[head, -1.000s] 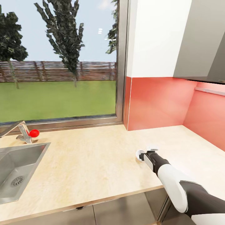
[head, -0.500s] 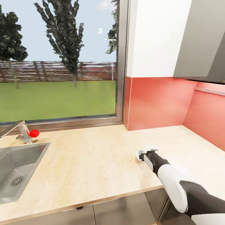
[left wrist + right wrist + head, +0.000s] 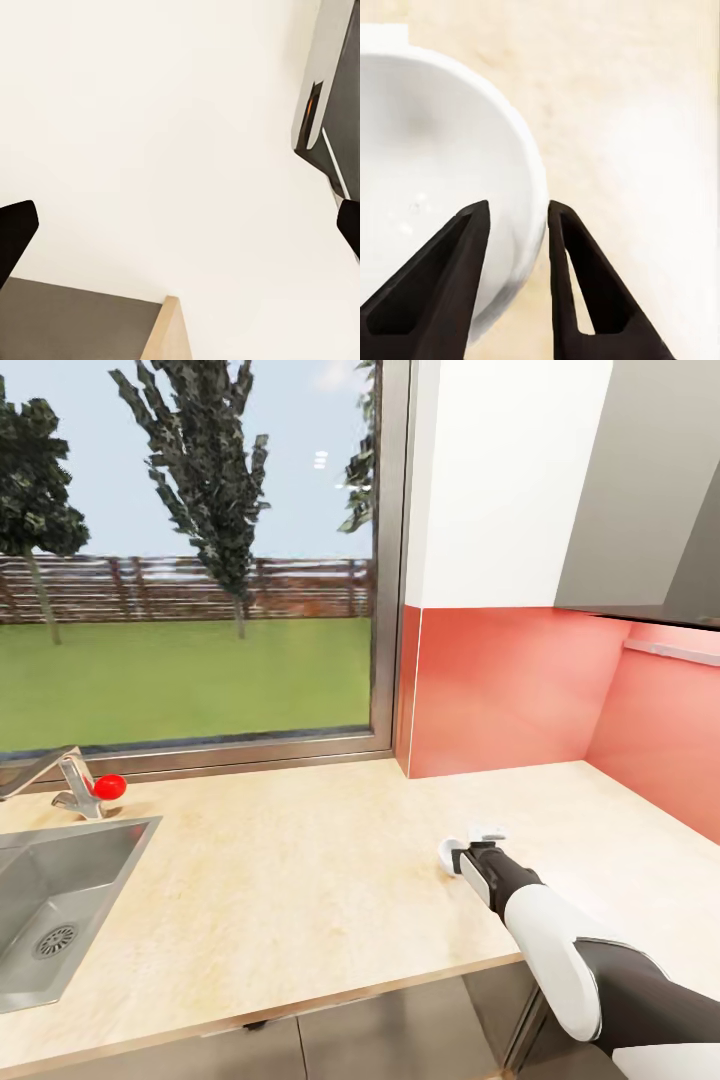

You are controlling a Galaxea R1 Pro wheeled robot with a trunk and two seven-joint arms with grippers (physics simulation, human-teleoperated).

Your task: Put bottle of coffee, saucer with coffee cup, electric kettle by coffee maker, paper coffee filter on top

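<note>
A white coffee cup [image 3: 447,852] rests on the pale countertop [image 3: 300,880], right of centre and about midway between the front and back edges. My right gripper [image 3: 470,850] reaches it from the near side and hides most of it. In the right wrist view the cup's hollow [image 3: 427,150] is seen from above, and the right gripper [image 3: 517,206] has one dark finger [image 3: 442,285] inside and the other outside, a little apart astride the rim. My left gripper [image 3: 180,232] is open, its dark fingertips [image 3: 15,232] far apart over a pale surface.
A steel sink [image 3: 60,900] with a faucet [image 3: 60,775] and a red knob [image 3: 108,786] is set into the counter at the left. A large window runs behind. A red backsplash [image 3: 510,690] and a white wall cupboard [image 3: 510,480] close the right corner.
My right gripper and the cup have edged very slightly to the right; everything else is still.
</note>
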